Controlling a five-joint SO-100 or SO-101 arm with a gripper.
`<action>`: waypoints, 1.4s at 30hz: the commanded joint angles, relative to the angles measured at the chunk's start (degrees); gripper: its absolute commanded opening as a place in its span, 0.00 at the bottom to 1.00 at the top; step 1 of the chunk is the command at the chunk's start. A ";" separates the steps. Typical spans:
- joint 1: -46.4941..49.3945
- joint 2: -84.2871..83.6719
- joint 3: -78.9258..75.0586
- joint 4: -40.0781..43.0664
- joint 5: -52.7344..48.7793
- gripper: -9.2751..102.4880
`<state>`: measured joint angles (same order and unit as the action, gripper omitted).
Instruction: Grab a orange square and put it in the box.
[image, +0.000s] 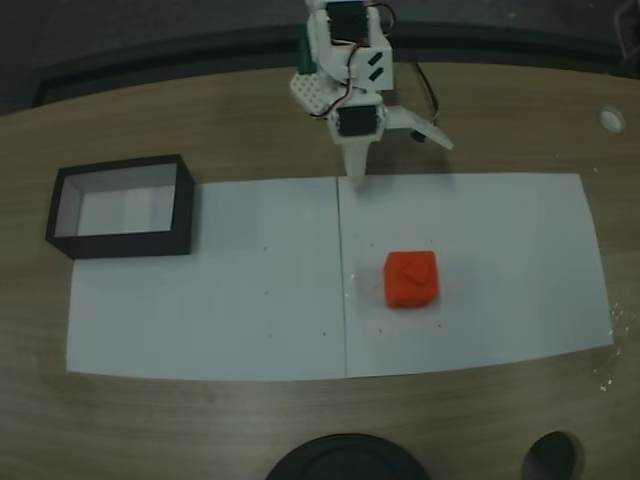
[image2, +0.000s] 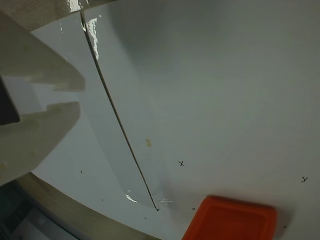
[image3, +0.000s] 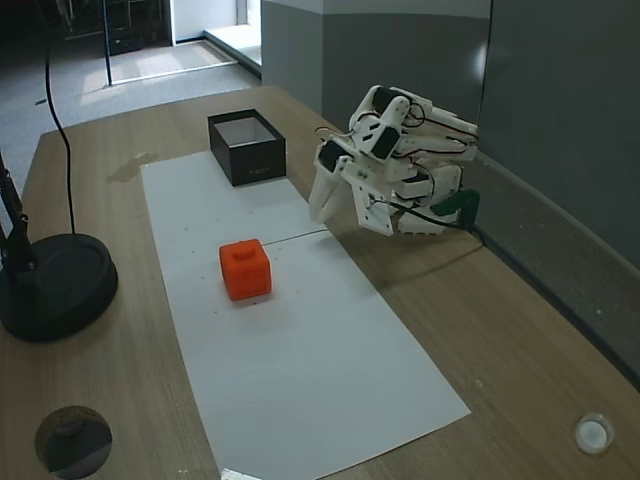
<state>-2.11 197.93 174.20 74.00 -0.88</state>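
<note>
The orange square (image: 411, 278) lies on white paper right of the table's middle, and it is also visible in another fixed view (image3: 246, 268). Its top edge shows at the bottom of the wrist view (image2: 231, 219). The box (image: 126, 243), black-walled with a pale inside, stands empty at the left, far from the cube, and in the other fixed view it sits at the back (image3: 248, 161). My gripper (image: 400, 160) hovers open over the far edge of the paper, behind the cube, holding nothing. Two pale fingers fill the left of the wrist view.
Two white sheets (image: 220, 310) meet at a seam (image: 341, 280) along the middle. A black round base (image: 345, 462) sits at the near table edge, with a round hole (image: 554, 460) beside it. A small white cap (image: 611, 119) lies at the far right.
</note>
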 joint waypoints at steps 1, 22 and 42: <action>0.18 1.23 -2.29 0.18 0.44 0.08; -0.35 1.32 -2.29 0.09 0.26 0.08; -6.33 -3.60 -16.44 -24.87 9.32 0.34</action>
<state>-3.78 196.44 165.59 47.81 7.47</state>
